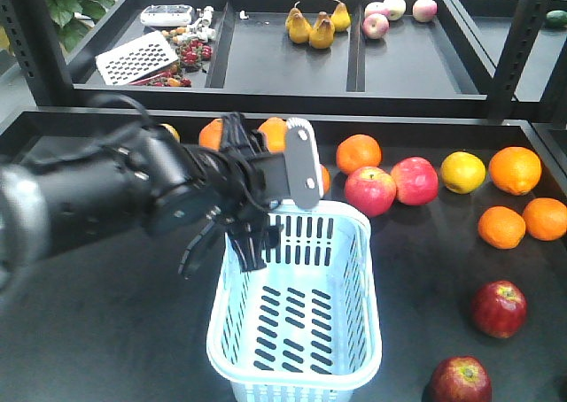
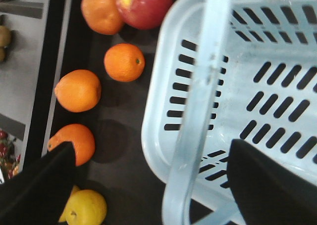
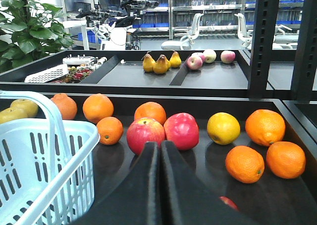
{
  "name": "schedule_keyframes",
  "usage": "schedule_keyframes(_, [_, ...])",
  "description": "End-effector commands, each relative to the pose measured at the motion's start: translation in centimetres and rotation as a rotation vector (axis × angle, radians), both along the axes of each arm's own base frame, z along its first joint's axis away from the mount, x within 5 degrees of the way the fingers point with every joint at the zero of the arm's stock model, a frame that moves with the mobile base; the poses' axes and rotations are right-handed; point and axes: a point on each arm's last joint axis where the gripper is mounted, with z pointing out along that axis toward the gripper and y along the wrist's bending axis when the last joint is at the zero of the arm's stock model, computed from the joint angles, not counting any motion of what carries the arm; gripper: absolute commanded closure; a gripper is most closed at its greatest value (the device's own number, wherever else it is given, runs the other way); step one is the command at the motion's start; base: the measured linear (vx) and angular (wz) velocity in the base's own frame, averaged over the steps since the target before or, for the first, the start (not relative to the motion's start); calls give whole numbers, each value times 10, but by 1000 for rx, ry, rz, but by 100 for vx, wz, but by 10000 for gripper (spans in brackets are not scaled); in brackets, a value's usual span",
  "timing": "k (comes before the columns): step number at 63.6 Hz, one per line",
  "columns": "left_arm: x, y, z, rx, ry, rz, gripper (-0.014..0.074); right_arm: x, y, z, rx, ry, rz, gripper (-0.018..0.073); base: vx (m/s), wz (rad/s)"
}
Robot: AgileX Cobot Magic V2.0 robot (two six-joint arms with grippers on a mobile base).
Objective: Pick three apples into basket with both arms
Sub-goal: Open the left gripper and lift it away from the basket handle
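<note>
Over the pale blue plastic basket, left gripper hangs spread wide; right gripper pinched closed. Glossy dark red apples likely firm, slick: take mid-girth.

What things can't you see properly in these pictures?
- Front view: the nearer glossy dark red apple is cut by the bottom edge; beside the farther apple, no third shows.
- Front view: the black left arm covers parts of three round oranges.
- Right wrist view: the shut black right gripper hides all but a red sliver of some fruit.
- Left wrist view: the pale blue plastic basket's handle is blurred.
</note>
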Motion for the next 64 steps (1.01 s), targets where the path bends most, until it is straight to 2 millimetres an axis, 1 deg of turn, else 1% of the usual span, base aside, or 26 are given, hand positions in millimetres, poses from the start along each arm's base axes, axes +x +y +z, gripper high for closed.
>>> schedule_keyframes(1, [-13,12,51,-156,-63,48,6,1,0,3,-4,-58,-6,568,0,0])
schedule_keyframes(5, [-18,22,64,-203,-58,87,6,1,0,3,-4,-59,-6,568,0,0])
schedule_keyframes(11, [-22,44,80,-287,-46,175,6,1,0,3,-4,-58,-6,568,0,0])
schedule_keyframes(13, [-22,56,87,-317,-45,220,6,1,0,3,-4,-58,-6,568,0,0])
schedule_keyframes(19, [-26,86,100,-394,-34,331,6,1,0,3,-4,-58,-6,568,0,0])
schedule_keyframes(25, [-40,117,116,-483,-38,434,6,1,0,3,-4,-58,-6,568,0,0])
schedule_keyframes(31, [-58,145,127,-579,-59,536,6,1,0,3,-4,-58,-6,568,0,0])
schedule_keyframes(35, [-72,160,129,-639,-62,599,6,1,0,3,-4,-58,-6,568,0,0])
schedule_keyframes(41, [-94,176,126,-711,-42,681,6,1,0,3,-4,-58,-6,568,0,0])
schedule_keyframes(50, [-124,189,118,-780,-17,746,6,1,0,3,-4,-58,-6,568,0,0])
schedule_keyframes(58, [-147,198,111,-823,12,795,6,1,0,3,-4,-58,-6,568,0,0])
schedule_keyframes(64, [-163,205,110,-836,16,813,6,1,0,3,-4,-58,-6,568,0,0])
